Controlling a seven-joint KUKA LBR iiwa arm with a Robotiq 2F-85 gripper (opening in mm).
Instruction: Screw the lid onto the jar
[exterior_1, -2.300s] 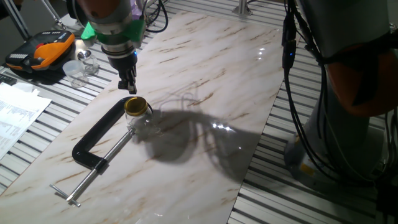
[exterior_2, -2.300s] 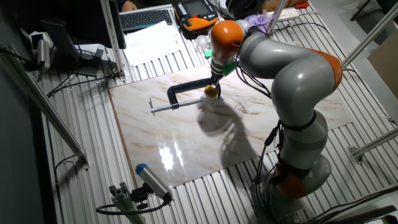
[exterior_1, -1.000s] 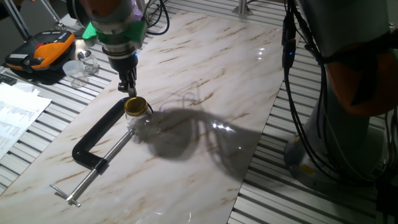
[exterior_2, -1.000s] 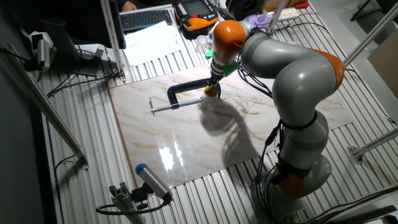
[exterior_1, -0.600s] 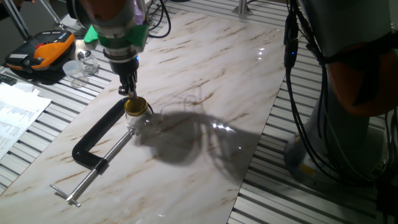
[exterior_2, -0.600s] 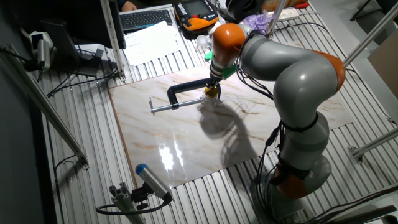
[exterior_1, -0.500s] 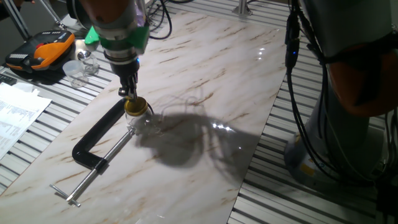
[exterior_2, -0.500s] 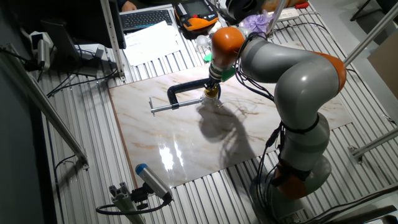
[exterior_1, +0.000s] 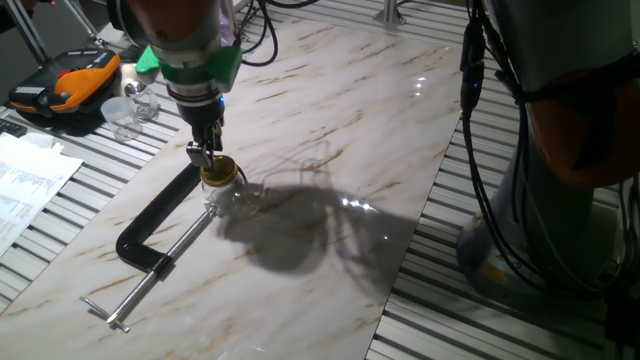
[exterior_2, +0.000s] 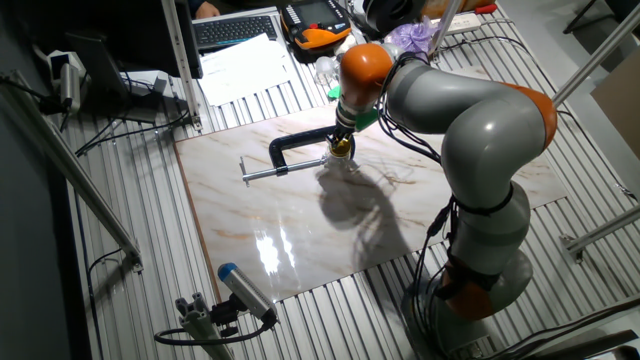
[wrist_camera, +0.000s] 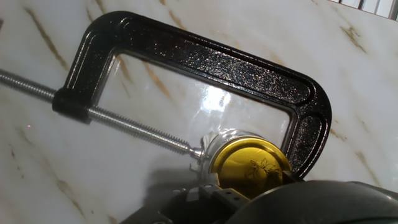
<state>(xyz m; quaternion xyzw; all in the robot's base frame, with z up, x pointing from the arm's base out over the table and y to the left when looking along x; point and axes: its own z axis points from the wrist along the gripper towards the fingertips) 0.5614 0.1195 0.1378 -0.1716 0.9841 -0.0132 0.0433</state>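
The jar (exterior_1: 224, 190) stands left of centre in one fixed view, pinched inside the black C-clamp (exterior_1: 160, 215), whose frame and screw run toward the lower left. The gold lid (exterior_1: 217, 169) sits on the jar's mouth; in the hand view it lies at bottom centre (wrist_camera: 250, 168), hard against the clamp's curved arm (wrist_camera: 205, 59). The marble slab (exterior_1: 340, 130) lies open to the right and below the jar, and its near edge meets ribbed metal slats. The gripper (exterior_1: 205, 155) points straight down from the upper left, its tips right at the lid's far rim. Whether its fingers actually pinch the lid, I cannot tell.
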